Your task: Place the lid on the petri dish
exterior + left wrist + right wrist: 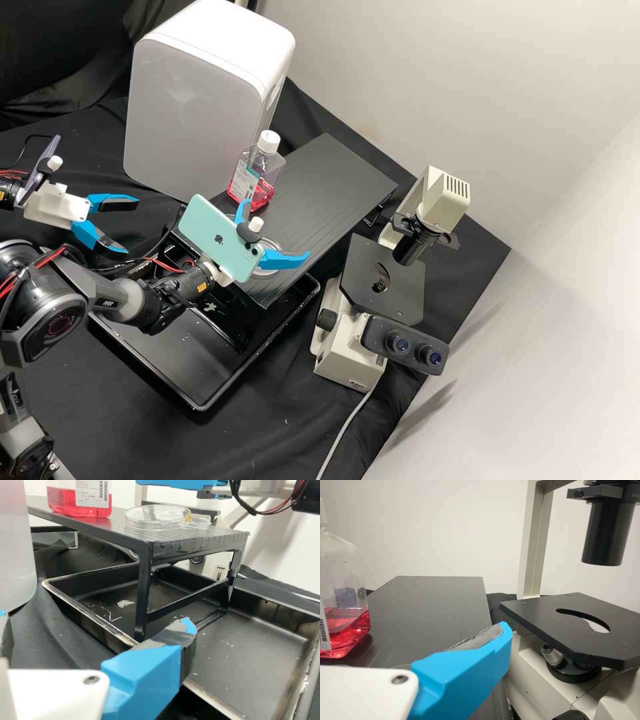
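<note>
A clear round petri dish [156,515] sits on the near end of the black slatted rack [150,542]. A second clear round piece [202,521] lies against it on the far side. In the high view the petri dish [268,245] is partly hidden under my right gripper [277,230], which hangs just above it, open, blue fingers spread to either side with nothing between them. One of its fingers [470,662] shows over the rack top. My left gripper [132,225] stands open at the far left, off the rack and beside the tray.
A flask of red liquid [257,175] stands on the rack [333,187] behind the dish. A black tray [200,373] lies under the rack. A white box [200,93] stands at the back. A microscope [390,287] is on the right.
</note>
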Available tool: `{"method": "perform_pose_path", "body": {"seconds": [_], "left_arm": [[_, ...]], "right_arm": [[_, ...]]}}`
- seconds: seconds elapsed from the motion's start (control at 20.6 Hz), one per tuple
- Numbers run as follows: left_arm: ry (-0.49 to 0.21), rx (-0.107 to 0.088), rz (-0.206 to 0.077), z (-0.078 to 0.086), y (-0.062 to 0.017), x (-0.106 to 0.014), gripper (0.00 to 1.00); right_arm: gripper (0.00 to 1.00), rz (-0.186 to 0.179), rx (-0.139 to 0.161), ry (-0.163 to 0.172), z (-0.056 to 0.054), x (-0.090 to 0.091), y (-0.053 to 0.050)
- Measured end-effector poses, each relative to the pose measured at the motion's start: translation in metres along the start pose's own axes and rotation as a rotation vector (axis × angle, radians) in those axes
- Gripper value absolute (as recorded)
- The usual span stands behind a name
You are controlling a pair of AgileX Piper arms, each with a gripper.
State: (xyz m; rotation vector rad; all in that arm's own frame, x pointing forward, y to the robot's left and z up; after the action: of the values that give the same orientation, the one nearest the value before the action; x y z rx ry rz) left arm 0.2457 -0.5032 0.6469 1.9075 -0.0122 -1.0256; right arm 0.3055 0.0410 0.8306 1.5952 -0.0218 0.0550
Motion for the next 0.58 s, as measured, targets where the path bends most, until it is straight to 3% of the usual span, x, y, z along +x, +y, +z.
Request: {"method": "perform_pose_path", "body": {"seconds": [0.44,0.58], "left_arm": [[-0.013,-0.002,-0.020,0.0013,-0.0064,0.0066,1.00],[-0.013,-0.004,-0.029,0.0013,-0.0091,0.0072,1.00]], "right_arm": [[1.00,0.000,0.000,0.000,0.0000,0.0000,0.0000],[1.00,0.010,-0.002,0.015,-0.0010,-0.0045,-0.0023]]}}
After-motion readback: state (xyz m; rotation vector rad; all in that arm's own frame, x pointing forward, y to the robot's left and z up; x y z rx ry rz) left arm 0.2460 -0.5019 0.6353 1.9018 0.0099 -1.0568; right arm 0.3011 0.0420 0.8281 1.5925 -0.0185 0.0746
